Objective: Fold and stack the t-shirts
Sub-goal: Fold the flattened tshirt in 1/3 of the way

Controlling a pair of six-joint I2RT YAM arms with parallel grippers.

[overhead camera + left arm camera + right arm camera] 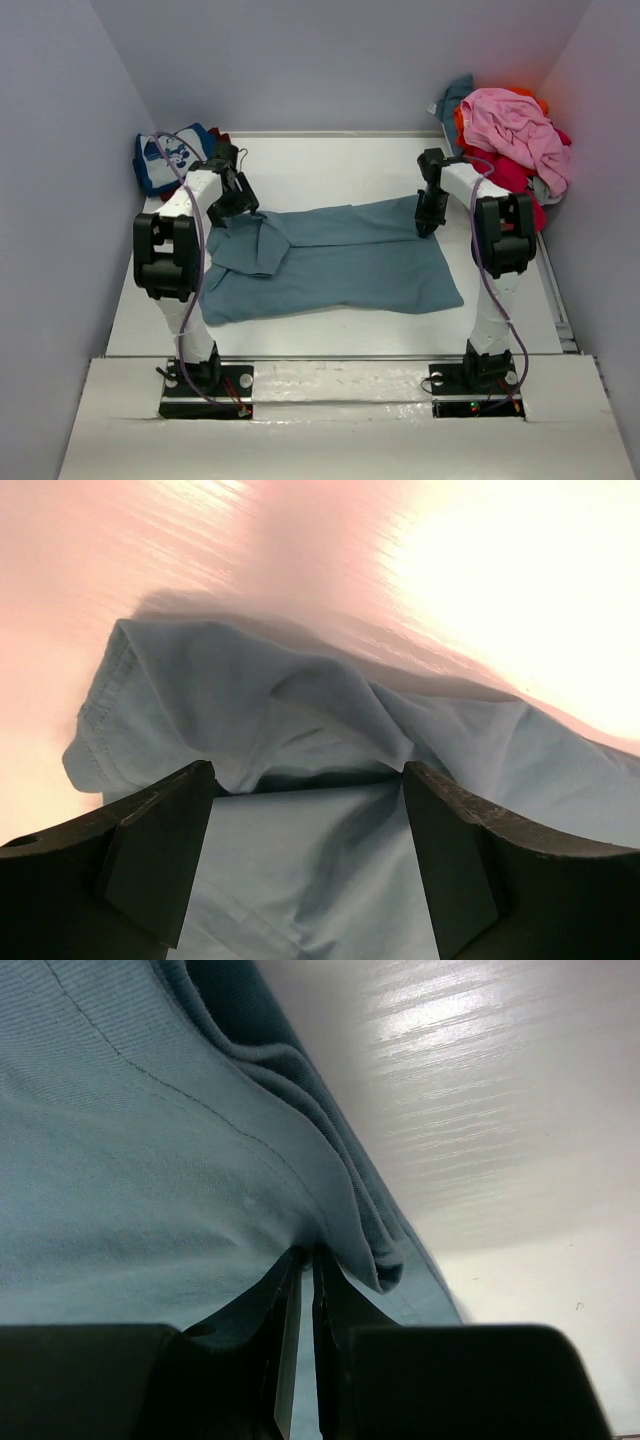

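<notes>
A slate-blue t-shirt (340, 265) lies spread across the middle of the table, its top half folded over. My left gripper (236, 198) is open over the shirt's upper left corner; in the left wrist view its fingers (160, 850) straddle rumpled cloth (300, 740) without closing on it. My right gripper (430, 215) is shut on the shirt's upper right edge; in the right wrist view the jaws (305, 1260) pinch a fold of the blue cloth (150, 1140). A blue t-shirt with white cartoon print (170, 160) lies folded at the back left.
A heap of t-shirts (510, 140), pink on top with red, orange and teal under it, sits at the back right against the wall. Grey walls close in the table on three sides. The table's near edge (330, 355) runs just beyond the arm bases.
</notes>
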